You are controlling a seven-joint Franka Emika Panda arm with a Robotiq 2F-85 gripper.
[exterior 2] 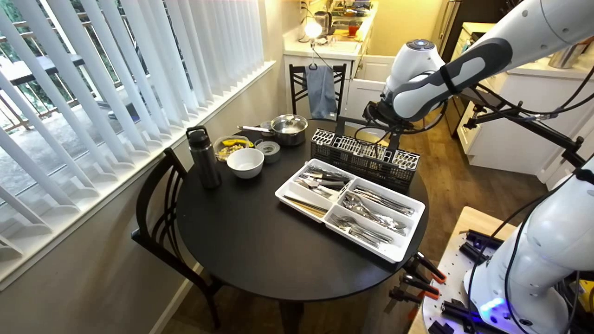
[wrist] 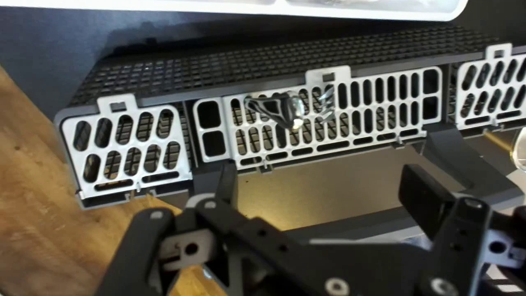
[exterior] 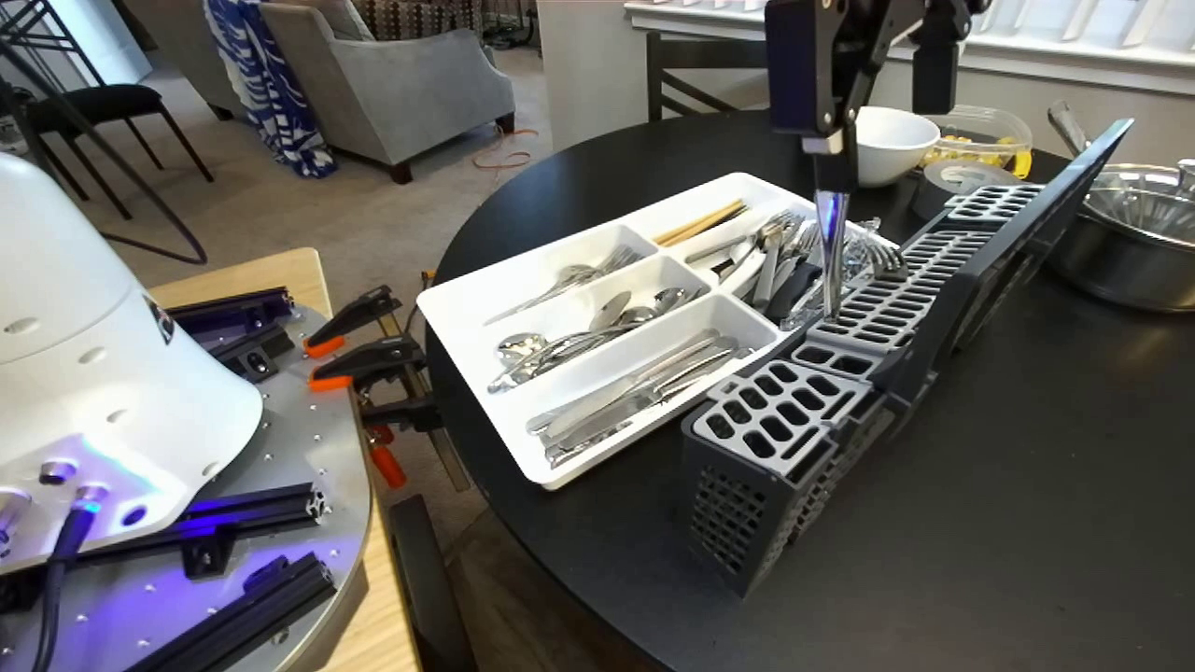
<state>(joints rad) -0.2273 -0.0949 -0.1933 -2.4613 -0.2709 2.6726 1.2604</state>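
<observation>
A fork [exterior: 888, 262] and shiny utensil [wrist: 296, 110] stand in the black basket [exterior 2: 363, 166].

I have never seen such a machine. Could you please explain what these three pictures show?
The machine is a mostly white robot arm with a black two-fingered gripper. Two pictures come from cameras standing outside it; the close one comes from its wrist. On the round black table lie a compartmented white plastic tray of shiny metal cutlery and a long dark grey mesh basket. A slender silver utensil stands in the basket. A round white bowl and a tall dark bottle are there too. The gripper hangs open near the basket, holding nothing.
</observation>
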